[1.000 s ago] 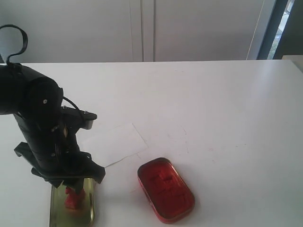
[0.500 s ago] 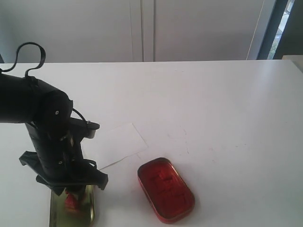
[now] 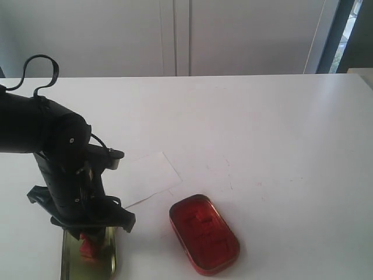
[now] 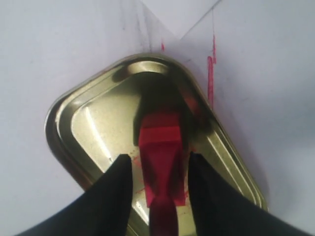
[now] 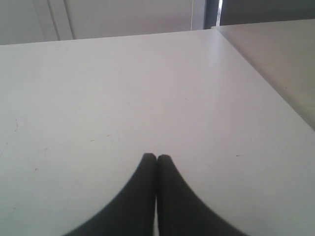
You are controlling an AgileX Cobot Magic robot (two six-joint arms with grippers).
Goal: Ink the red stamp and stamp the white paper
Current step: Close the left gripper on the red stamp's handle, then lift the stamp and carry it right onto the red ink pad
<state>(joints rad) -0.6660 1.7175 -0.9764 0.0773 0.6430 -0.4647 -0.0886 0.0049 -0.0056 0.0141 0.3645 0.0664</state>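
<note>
The red stamp (image 3: 87,247) lies in the gold-green tin lid (image 3: 109,261) at the table's front left. My left gripper (image 3: 88,234) hangs right over it and hides most of it in the exterior view. In the left wrist view the left gripper (image 4: 160,160) is open, one dark finger on each side of the red stamp (image 4: 158,140), with a narrow gap on both sides. The white paper (image 3: 143,175) lies flat just behind the lid. My right gripper (image 5: 156,157) is shut on nothing above bare table, and the exterior view does not show it.
An oval red tin with its ink pad (image 3: 204,234) sits open at the front, right of the lid. Red ink streaks (image 4: 210,69) mark the table beside the gold-green tin lid (image 4: 88,128). White cabinet doors (image 3: 175,35) stand behind the table.
My left arm has shifted slightly right and come down over the lid, so its fingers now flank the stamp and hide more of it. The tin and paper have not moved.
</note>
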